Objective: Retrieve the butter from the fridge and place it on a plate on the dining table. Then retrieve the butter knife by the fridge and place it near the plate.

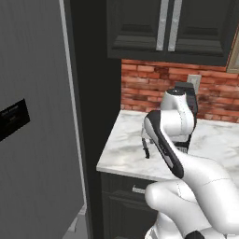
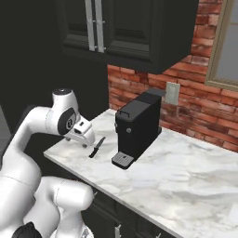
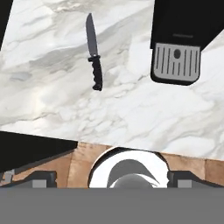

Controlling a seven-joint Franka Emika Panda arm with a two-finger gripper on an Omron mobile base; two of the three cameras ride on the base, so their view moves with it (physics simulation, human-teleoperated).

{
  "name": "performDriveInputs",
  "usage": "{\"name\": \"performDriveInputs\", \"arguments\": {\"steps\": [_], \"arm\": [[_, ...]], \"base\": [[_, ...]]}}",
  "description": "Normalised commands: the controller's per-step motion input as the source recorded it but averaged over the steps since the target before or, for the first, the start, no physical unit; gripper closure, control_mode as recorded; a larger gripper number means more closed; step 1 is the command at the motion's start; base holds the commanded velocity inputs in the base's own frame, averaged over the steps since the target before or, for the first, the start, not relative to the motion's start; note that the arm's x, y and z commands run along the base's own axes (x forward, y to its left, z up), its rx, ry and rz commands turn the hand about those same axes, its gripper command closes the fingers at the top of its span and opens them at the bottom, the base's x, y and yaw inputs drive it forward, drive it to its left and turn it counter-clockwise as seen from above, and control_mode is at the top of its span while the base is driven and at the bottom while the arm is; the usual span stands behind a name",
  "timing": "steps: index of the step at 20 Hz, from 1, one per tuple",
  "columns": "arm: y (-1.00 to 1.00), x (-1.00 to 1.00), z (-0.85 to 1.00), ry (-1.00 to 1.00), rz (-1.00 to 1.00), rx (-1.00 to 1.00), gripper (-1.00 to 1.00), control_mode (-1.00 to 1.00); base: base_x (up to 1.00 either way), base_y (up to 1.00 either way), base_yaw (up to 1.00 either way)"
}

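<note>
The step in hand is judged to be the second half of the task, the fetching of the butter knife (image 3: 94, 52), which lies flat on the marble counter (image 2: 195, 172) beside the grey fridge (image 1: 37, 140), its blade pointing away from the counter's front edge and its ribbed handle nearer that edge. It rests just left of the black coffee machine (image 2: 137, 130), apart from its drip tray. The gripper (image 3: 112, 179) is held above and in front of the counter's edge with its jaws spread wide and nothing between them. For the next move, the hand would need to be carried forward over the handle, lowered until the fingers straddle it across its narrow width, and then closed; care would be called for near the coffee machine.
</note>
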Motion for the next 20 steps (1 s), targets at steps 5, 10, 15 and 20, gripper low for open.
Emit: {"name": "performDriveInputs", "arguments": {"steps": [5,10,15,20], "arm": [[0.00,0.62,-0.21,0.00,-0.11,-0.02,-1.00,-1.00],[0.00,0.37,-0.27,-0.04,-0.05,0.00,-1.00,-1.00],[0.00,0.36,-0.45,-0.01,0.00,0.00,-1.00,-1.00],[0.00,0.39,-0.59,0.00,0.00,0.00,-1.00,-1.00]], "base": [[0.00,0.00,0.00],[0.00,0.00,0.00],[0.00,0.00,0.00],[0.00,0.00,0.00]]}}
